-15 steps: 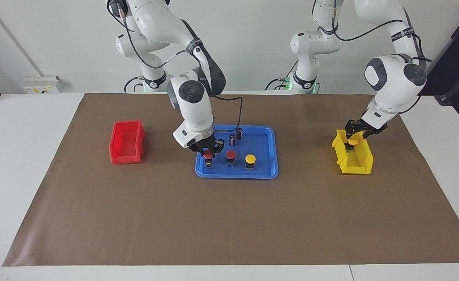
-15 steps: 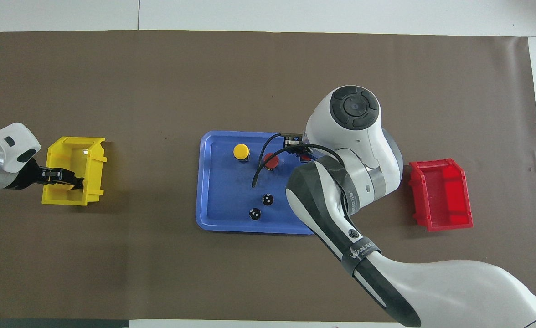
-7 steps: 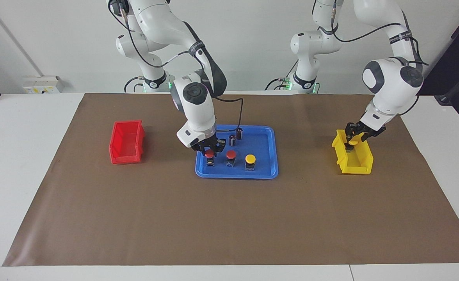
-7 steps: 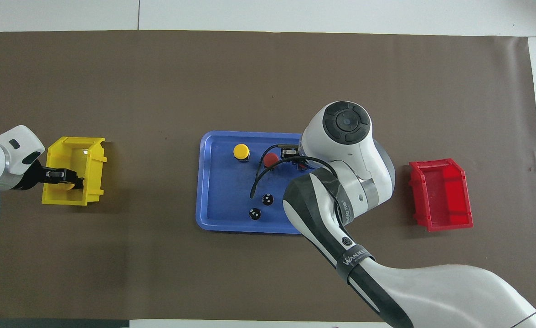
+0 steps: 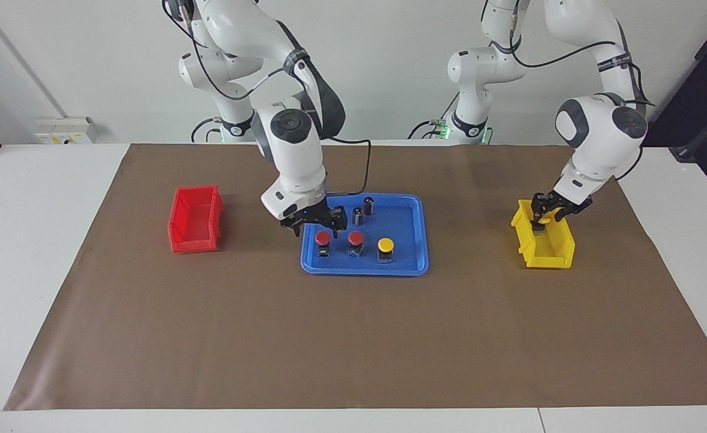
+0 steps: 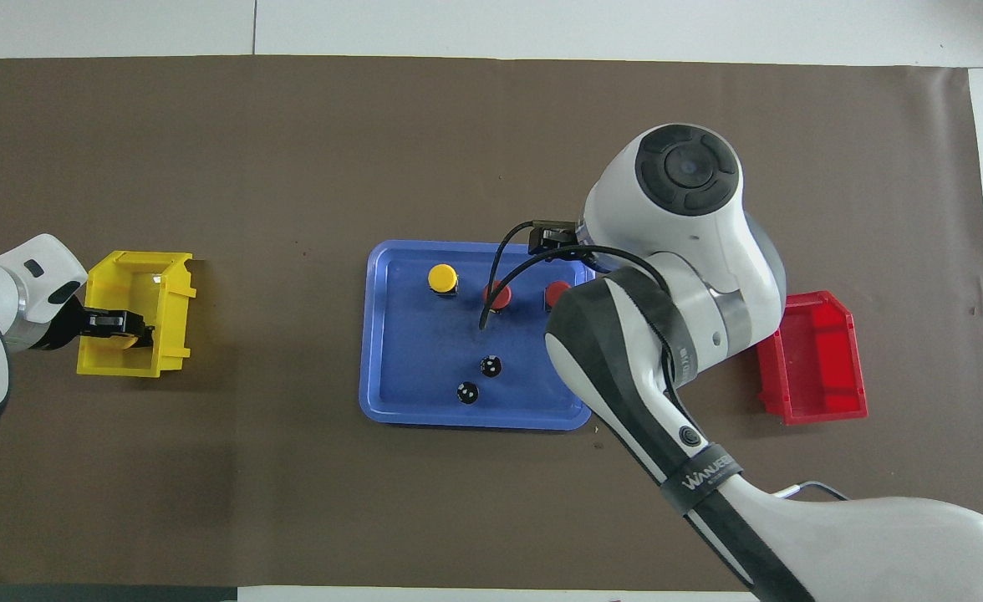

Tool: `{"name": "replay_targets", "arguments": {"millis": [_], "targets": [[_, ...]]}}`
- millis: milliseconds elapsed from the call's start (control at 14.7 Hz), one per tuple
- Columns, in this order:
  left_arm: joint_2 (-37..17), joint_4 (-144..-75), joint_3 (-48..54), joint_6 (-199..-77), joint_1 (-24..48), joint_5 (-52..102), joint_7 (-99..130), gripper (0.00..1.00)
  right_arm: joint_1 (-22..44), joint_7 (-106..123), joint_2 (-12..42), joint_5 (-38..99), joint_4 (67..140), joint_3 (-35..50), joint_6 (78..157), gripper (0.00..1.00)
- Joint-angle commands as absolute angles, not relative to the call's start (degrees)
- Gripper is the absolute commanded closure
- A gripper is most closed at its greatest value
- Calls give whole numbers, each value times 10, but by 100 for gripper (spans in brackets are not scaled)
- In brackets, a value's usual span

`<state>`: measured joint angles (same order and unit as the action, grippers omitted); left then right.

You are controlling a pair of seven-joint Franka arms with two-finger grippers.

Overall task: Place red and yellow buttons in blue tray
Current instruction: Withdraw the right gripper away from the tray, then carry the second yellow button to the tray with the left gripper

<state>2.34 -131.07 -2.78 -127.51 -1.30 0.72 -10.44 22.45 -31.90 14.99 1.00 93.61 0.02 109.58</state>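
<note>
The blue tray (image 5: 362, 269) holds two red buttons (image 5: 323, 239) (image 5: 356, 239) and one yellow button (image 5: 385, 245), standing upright in a row along its rim farthest from the robots. My right gripper (image 5: 315, 224) is open and empty, just above the tray over the red button nearest the red bin. My left gripper (image 5: 546, 209) is down inside the yellow bin (image 5: 543, 248), closing on the second yellow button (image 5: 544, 220). The overhead view shows the tray (image 6: 391, 410), the yellow button (image 6: 442, 277) and the red buttons (image 6: 498, 294) (image 6: 557, 293); my right arm hides its gripper there.
Two dark capless cylinders (image 5: 358, 215) (image 5: 368, 205) stand in the tray nearer to the robots. A red bin (image 5: 194, 219) sits toward the right arm's end of the table. A brown mat (image 5: 353, 343) covers the table.
My right gripper has let go of the red button in the tray and lifted off it, toward the red bin's end. My left gripper has barely moved in the yellow bin.
</note>
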Motion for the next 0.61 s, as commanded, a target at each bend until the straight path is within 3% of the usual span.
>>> {"name": "replay_targets", "arguments": {"millis": [0,136,543], "targets": [[26,-1319,-23,-1292,-23,1,-107,80,174,-272,147,5,824,4,958,0],[17,-1289,-23,-1273,-20,1,-103,90,143,-242,122,4,806,4,905,0],[20,-1071,-11,-994,5,1,-35,92,-4,-99,41,4,806,3,814,0]]}}
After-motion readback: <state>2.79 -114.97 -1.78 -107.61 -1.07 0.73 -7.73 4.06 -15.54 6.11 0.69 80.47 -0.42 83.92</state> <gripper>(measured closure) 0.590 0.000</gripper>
